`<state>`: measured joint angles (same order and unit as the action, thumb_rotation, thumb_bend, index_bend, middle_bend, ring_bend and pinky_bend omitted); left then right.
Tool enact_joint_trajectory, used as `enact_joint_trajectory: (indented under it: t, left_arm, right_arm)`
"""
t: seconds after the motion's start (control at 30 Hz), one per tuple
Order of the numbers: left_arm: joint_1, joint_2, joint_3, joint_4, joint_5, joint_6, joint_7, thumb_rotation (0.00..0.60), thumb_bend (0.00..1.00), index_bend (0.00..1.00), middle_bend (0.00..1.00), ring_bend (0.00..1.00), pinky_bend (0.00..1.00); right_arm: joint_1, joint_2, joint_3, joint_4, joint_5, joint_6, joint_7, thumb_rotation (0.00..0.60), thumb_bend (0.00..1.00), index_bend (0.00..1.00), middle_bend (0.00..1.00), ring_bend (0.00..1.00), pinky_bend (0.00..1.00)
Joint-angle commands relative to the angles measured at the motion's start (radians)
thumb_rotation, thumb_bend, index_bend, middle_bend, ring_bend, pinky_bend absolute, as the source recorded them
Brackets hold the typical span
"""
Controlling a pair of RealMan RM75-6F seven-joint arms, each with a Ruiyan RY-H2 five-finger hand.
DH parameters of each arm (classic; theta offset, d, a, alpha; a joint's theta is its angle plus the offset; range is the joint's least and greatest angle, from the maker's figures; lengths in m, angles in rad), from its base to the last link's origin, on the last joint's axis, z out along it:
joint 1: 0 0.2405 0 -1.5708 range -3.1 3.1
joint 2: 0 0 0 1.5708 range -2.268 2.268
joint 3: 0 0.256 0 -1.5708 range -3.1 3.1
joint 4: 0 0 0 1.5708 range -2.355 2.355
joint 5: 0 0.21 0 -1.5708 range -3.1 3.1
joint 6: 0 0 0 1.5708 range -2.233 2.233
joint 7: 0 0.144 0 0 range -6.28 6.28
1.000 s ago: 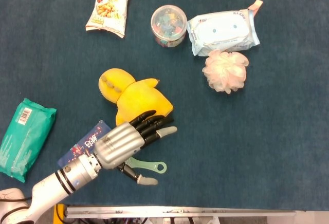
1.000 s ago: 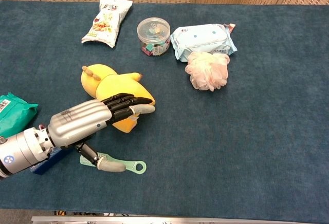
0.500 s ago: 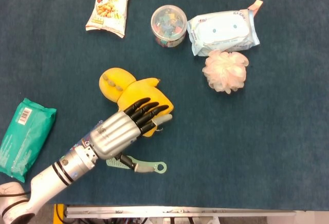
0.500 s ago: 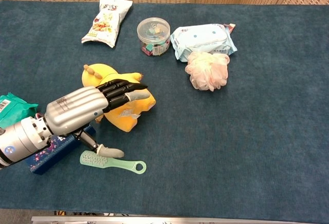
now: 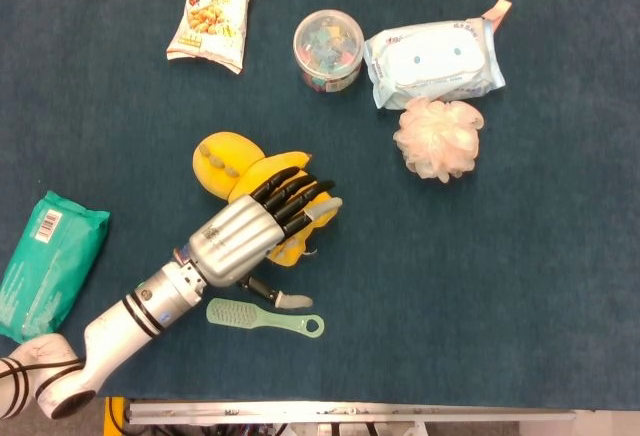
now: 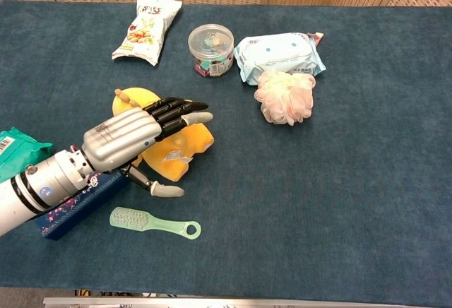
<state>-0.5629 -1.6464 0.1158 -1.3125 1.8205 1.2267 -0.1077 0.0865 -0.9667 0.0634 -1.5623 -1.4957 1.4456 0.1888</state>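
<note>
Robot hand (image 5: 262,224) has moved forward over the yellow duck (image 5: 222,161).

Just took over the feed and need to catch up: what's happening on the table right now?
The left hand is spread over the yellow duck toy, fingers extended, not clearly gripping it. A green brush and a dark blue box lie beside it. The right hand isn't in view.
</note>
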Motion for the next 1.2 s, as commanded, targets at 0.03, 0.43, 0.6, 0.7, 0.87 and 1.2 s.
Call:
enact_joint_trajectory:
  t: [0.03,0.43,0.6,0.7,0.87,1.2]
  left_arm:
    - [-0.005,-0.016,0.002,0.012,0.001,-0.006,0.002,0.209,0.02,0.0,0.0,0.0,0.0]
    - [-0.012,-0.069,0.002,0.042,-0.021,-0.027,0.011,0.207,0.02,0.0,0.0,0.0,0.0]
    - [-0.006,-0.067,0.014,0.014,-0.023,-0.029,0.03,0.208,0.02,0.0,0.0,0.0,0.0]
    - [-0.002,-0.06,0.022,-0.012,-0.019,-0.022,0.043,0.207,0.02,0.0,0.0,0.0,0.0]
    - [-0.001,-0.041,0.028,-0.061,-0.009,-0.015,0.069,0.207,0.02,0.0,0.0,0.0,0.0]
    - [-0.028,-0.041,0.002,-0.034,-0.029,-0.044,0.048,0.208,0.02,0.0,0.0,0.0,0.0]
  right_arm:
    - [0.0,0.0,0.0,0.001,0.001,-0.001,0.0,0.6,0.2,0.39,0.37,0.25,0.27]
    - [-0.004,-0.003,-0.001,0.009,0.004,-0.002,0.007,0.6,0.2,0.39,0.37,0.25,0.27]
    - [-0.004,-0.005,-0.001,0.014,0.003,-0.001,0.013,0.6,0.2,0.39,0.37,0.25,0.27]
    - [-0.006,-0.006,-0.002,0.017,0.001,0.002,0.016,0.6,0.2,0.39,0.37,0.25,0.27]
    - [-0.008,-0.006,-0.002,0.021,0.0,0.004,0.021,0.6,0.2,0.39,0.37,0.25,0.27]
    - [-0.011,-0.006,0.0,0.026,0.004,0.006,0.026,0.6,0.2,0.39,0.37,0.25,0.27]
